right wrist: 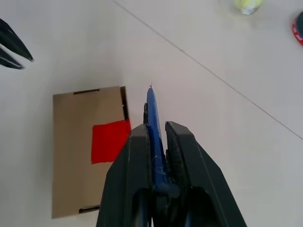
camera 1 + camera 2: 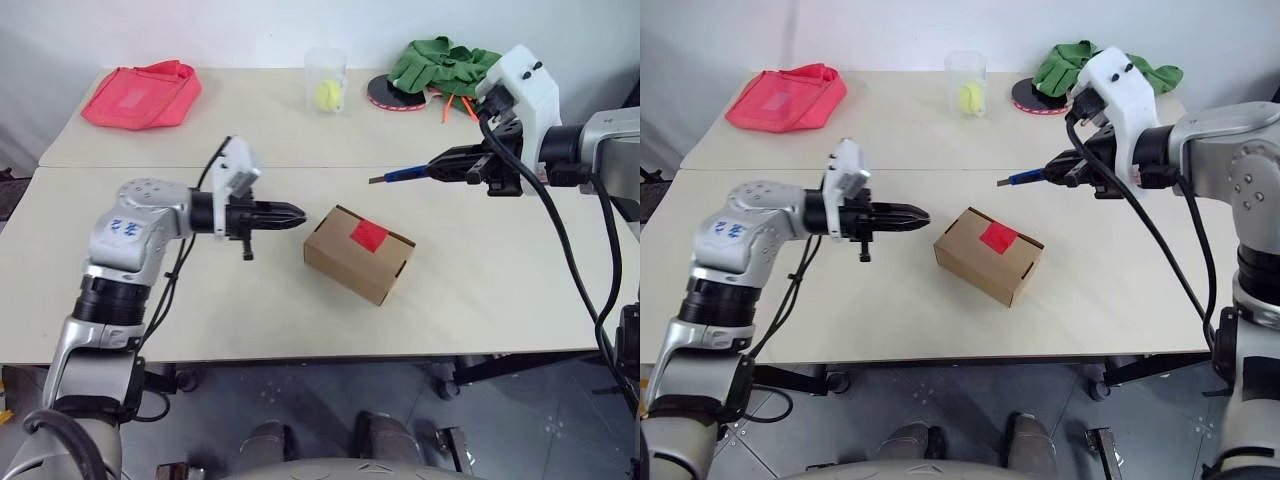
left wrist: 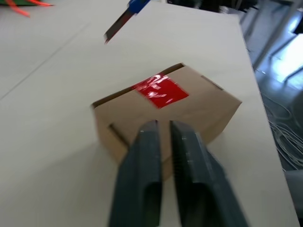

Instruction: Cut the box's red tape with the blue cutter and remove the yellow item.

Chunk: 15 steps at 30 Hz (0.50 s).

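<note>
A small brown cardboard box sits near the middle of the pale table. Its flaps are shut, and a square of red tape is stuck on top across the seam.

The left gripper hangs just beside the box, on the box's left side, and points at it. Its two black fingers are pressed close together with nothing between them. It does not touch the box.

The right gripper is up in the air behind the box and to its right. Its fingers are closed on the blue cutter. The cutter's dark tip sticks out toward the left, above the table and apart from the box. In the right wrist view the cutter lies along the gap between the fingers, with the box below it.

At the back of the table there is a red-pink cloth bag on the left. A clear cup with a yellow-green ball inside stands in the middle. A green cloth lies on the right, next to a round black and red disc.
</note>
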Each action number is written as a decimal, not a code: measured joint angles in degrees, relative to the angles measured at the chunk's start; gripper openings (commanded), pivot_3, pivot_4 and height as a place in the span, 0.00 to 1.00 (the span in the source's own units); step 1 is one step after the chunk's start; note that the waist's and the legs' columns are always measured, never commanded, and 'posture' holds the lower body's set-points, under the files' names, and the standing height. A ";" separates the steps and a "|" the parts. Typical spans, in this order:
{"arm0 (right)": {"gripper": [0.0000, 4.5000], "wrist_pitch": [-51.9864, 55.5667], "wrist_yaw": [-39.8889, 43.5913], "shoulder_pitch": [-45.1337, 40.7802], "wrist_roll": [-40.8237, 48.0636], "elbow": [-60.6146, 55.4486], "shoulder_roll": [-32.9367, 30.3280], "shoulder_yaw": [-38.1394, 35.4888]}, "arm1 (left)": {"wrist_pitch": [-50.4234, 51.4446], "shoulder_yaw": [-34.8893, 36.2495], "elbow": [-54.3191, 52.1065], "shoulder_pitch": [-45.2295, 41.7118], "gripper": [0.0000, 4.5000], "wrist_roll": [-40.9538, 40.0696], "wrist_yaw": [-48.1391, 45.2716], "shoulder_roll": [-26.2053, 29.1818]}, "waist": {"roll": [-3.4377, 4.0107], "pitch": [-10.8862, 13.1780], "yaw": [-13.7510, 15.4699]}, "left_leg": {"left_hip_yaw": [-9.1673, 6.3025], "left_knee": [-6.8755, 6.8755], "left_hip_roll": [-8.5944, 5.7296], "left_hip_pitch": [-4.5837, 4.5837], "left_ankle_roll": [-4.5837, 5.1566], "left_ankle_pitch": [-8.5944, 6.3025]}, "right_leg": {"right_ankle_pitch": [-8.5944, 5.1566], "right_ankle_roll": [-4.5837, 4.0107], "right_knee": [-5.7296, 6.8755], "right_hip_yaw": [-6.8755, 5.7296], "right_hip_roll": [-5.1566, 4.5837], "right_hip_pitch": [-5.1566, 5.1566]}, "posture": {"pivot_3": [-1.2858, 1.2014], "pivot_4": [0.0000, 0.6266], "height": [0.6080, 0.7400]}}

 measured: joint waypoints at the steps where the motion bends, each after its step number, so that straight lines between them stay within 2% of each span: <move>1: 0.04 0.53 -0.28 0.46 0.19 -0.55 0.11 -0.15 | 0.16 -1.18 1.25 -0.92 0.00 0.73 -0.32 -0.58 | 0.00 0.00 0.03 | 0.00 0.00 0.00 0.01 0.00 0.00 | 0.00 0.00 0.01 0.00 0.00 0.00 | 0.52 0.24 1.00; 7: 0.04 2.88 -2.26 1.93 1.19 -4.80 2.24 -0.73 | 1.12 -8.72 7.08 -4.67 0.00 6.02 -2.19 -2.53 | 0.00 0.00 0.25 | 0.03 0.00 0.00 -0.02 0.00 0.00 | 0.00 0.00 0.00 0.00 0.02 -0.03 | 0.52 0.24 1.00; 15: 0.04 0.97 -3.52 2.58 1.52 -5.22 5.13 0.58 | -2.08 -11.64 15.25 -8.72 0.00 10.96 -3.43 -5.73 | -0.02 0.01 1.12 | 0.06 0.09 -0.01 -0.06 0.01 0.00 | 0.00 0.00 -0.02 0.02 0.01 -0.03 | 0.52 0.24 1.00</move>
